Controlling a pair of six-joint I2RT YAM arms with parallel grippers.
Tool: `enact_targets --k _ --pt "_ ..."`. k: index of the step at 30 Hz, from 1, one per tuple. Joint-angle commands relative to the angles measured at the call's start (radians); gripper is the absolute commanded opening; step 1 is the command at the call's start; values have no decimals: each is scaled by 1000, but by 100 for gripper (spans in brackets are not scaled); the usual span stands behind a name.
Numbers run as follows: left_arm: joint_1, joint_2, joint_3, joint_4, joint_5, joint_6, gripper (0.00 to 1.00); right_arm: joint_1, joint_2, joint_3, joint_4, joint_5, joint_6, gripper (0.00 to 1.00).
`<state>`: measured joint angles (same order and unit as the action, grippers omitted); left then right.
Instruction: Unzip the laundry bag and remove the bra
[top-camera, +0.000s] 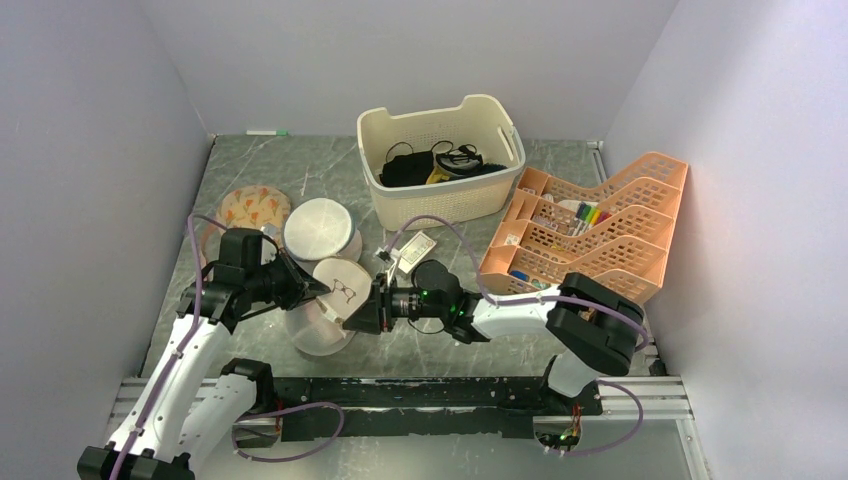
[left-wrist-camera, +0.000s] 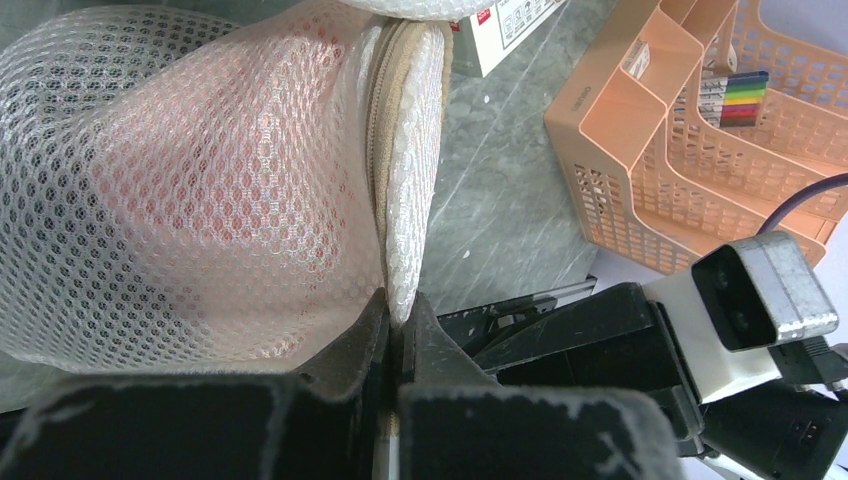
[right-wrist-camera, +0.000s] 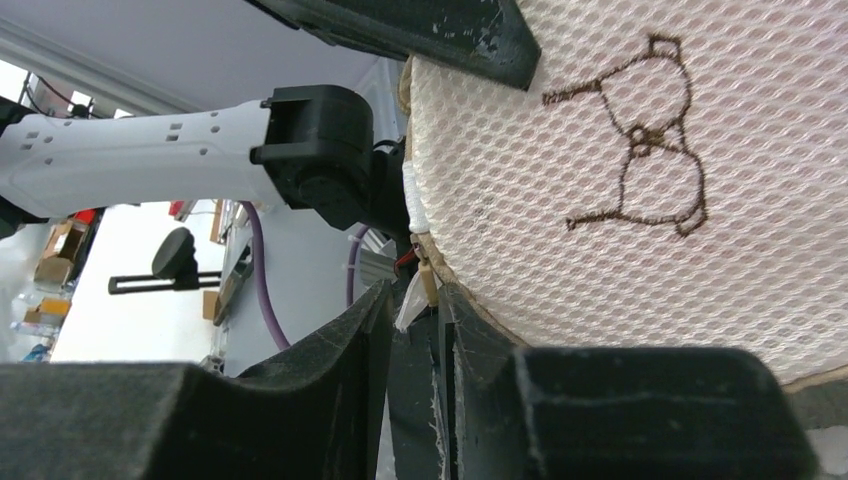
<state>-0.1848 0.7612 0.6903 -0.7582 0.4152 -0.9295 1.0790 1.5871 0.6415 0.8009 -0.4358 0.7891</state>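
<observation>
The laundry bag (top-camera: 335, 300), a white mesh drum with a beige face and a black glasses-like mark (right-wrist-camera: 640, 150), is held up off the table between both arms. My left gripper (left-wrist-camera: 402, 305) is shut on the bag's mesh rim beside the beige zipper (left-wrist-camera: 378, 120). My right gripper (right-wrist-camera: 415, 295) stands at the rim of the beige face. Its jaws are narrowly open around the small zip pull (right-wrist-camera: 428, 280), which lies against one finger. The bra shows only as a pinkish shade through the mesh (left-wrist-camera: 220, 170).
A plain white round mesh bag (top-camera: 320, 228) and a floral round pouch (top-camera: 253, 208) lie behind the left arm. A cream basket (top-camera: 440, 205) with dark items stands at the back. An orange tiered organiser (top-camera: 600, 230) is on the right. A small white box (top-camera: 415, 250) lies mid-table.
</observation>
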Motion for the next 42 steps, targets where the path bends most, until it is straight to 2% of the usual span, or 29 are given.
enact_targets --k 1,8,25,33,39,42 --pt "7 1 10 39 46 -14 7 24 -18 -24 35 20 -2 24" --pt "7 -1 -10 62 67 -18 7 27 -36 -73 80 69 38 25" --pt "7 -10 -31 85 89 -32 7 29 31 -15 142 48 101 22" --pt "7 -11 -34 92 100 -35 7 40 62 9 127 72 109 22" --pt "7 -15 -28 81 99 -31 7 57 48 19 21 175 98 20" --pt "7 -22 -28 81 98 -34 7 61 36 18 -9 210 96 22"
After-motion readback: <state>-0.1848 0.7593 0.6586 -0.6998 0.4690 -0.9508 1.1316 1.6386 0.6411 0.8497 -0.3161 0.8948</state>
